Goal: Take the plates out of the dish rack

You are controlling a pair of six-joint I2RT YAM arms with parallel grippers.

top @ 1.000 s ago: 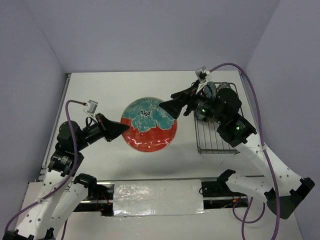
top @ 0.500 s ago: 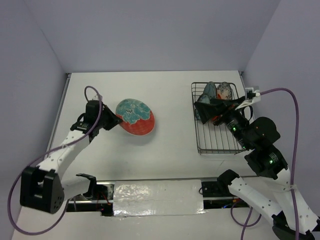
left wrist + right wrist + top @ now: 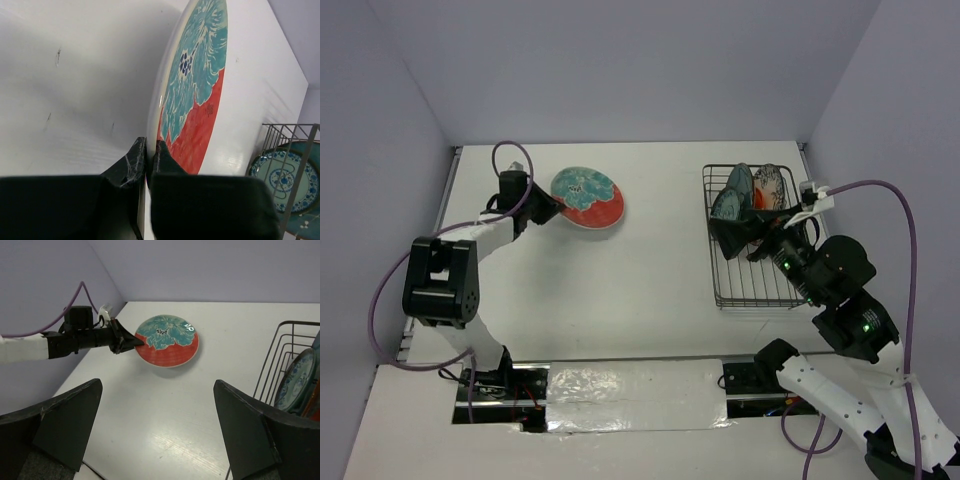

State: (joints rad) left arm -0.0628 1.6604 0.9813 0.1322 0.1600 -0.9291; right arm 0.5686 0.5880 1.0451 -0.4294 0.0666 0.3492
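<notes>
One plate, the teal-and-red plate point(image 3: 587, 199), is out of the dish rack point(image 3: 752, 285). It is at the far left of the table point(image 3: 650, 290), well apart from the rack. Your left gripper point(image 3: 557, 207) is clenched on its rim, with one finger point(image 3: 127, 167) against the pale underside and the other on the painted face. From the right wrist view the plate looks slightly tilted with a shadow under it, and you cannot tell whether it touches the table. At least two more plates stand upright at the rack's far end: a teal plate point(image 3: 735, 186) and, just beside it, a patterned plate point(image 3: 771, 186). Your right gripper point(image 3: 725, 235) hangs over the rack just near of those plates, with its fingers spread wide and grasping nothing.
</notes>
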